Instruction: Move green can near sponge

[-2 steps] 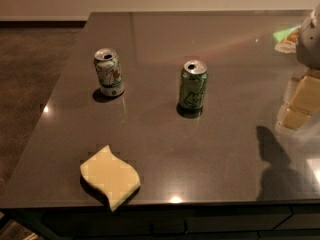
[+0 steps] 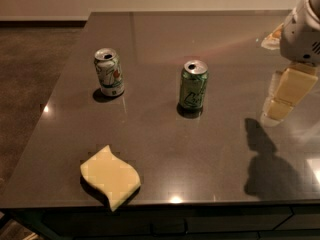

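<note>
While your hand point(image 2: 281, 103) hangs over the right side of the tabletop point(image 2: 150, 29), the green can point(image 2: 193, 85) stands mid-table, well to its left in the view.
Can upright, long axis vertical, silver top up; the sponge point(image 2: 110, 176) lies front-left, well apart. Hand open.

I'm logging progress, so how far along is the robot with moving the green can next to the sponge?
Nothing looks done yet: the green can stands upright on the table, well apart from the sponge at the front-left edge. In hand: the gripper hangs at the table's right side, not touching the can. Left: reach, grasp, carry it to the sponge, release.
</note>
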Robot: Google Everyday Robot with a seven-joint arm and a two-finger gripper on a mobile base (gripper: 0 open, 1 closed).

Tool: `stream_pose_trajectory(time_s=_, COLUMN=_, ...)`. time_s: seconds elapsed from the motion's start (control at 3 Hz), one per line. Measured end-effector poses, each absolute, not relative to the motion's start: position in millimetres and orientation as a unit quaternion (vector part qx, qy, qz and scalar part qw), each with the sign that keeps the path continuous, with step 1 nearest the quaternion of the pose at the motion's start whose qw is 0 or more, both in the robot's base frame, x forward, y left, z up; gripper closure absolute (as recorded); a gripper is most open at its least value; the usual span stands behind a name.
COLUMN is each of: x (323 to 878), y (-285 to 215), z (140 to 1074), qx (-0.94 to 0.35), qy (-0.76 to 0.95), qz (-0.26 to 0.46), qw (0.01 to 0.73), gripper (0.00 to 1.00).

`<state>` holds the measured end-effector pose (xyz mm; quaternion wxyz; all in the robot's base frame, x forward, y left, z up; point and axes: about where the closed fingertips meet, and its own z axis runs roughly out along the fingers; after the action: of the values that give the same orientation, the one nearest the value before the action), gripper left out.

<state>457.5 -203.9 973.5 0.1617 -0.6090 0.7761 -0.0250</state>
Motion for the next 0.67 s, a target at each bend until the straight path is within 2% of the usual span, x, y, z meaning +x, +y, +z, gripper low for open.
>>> stream_pose_trajectory(time_s=0.67, x=511, y=-161, z=953, qx=-0.603, qy=0.775, qz=0.001, qw=0.186, gripper=0.00)
